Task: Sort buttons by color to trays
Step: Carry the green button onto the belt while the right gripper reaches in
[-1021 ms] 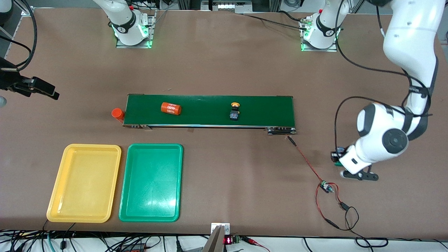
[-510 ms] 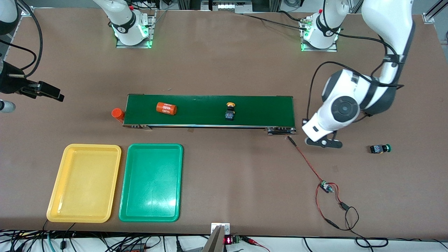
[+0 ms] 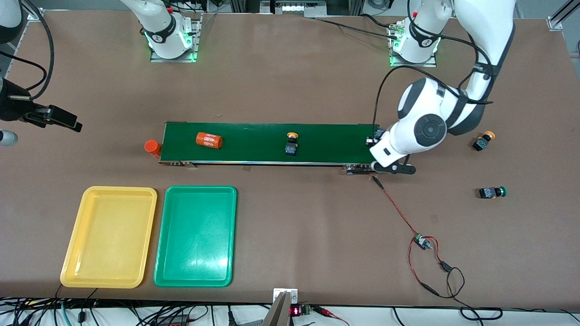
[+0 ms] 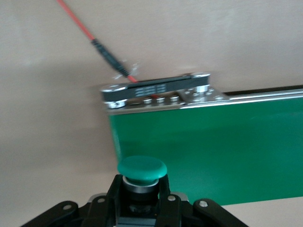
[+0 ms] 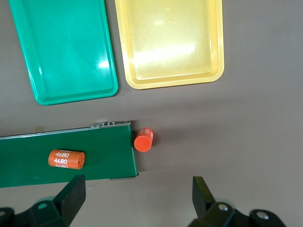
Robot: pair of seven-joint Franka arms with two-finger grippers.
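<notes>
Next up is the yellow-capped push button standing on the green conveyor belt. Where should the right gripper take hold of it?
Grip the yellow-capped push button by its black blocky body, coming straight down from above. The body's flat sides suit the open right gripper better than the round cap, which would probably slip. It lies tipped over mid-belt on the green conveyor belt, clear of the orange cylinder.

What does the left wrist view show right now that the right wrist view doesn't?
Only the left wrist view shows the left gripper shut on a green button, over the conveyor belt's end, with a red wire on the table. Only the right wrist view shows the open right gripper, the green tray, yellow tray and two orange cylinders. Both show the belt.
</notes>
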